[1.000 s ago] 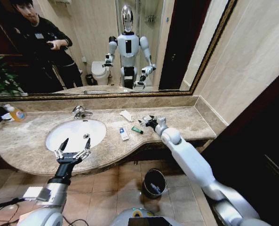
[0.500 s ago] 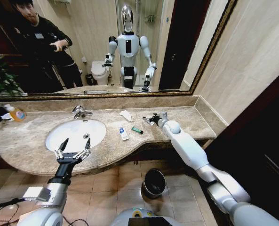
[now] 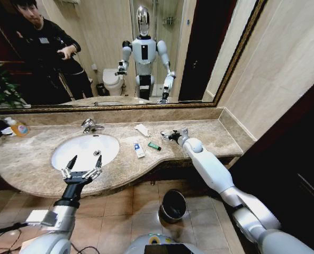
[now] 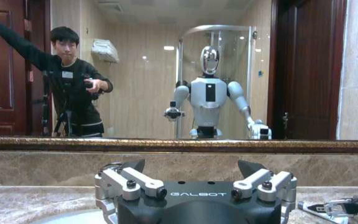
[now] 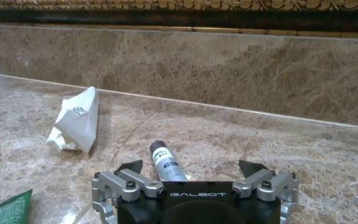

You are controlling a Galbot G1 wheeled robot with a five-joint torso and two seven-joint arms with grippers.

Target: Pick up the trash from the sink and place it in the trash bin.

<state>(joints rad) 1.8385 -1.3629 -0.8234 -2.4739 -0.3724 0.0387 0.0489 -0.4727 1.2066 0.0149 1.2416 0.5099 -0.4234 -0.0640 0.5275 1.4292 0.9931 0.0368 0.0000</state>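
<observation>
Reaching farther across the mottled beige marble counter (image 3: 209, 135), the right gripper (image 3: 167, 136) now hovers, fingers spread and empty, over a tiny white bottle (image 5: 165, 163).
Left gripper (image 3: 81, 168) waits open at the white oval sink (image 3: 85, 150); crumpled white tissue (image 5: 76, 122) and green stick (image 3: 154, 146) lie nearby, small round black bin (image 3: 173, 206) below.

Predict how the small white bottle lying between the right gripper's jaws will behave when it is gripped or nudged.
The tiny white bottle lies on its side on the marble counter, so it will probably roll if nudged. It looks round and smooth, so it may slip. It is probably light, being small against the right gripper.
</observation>
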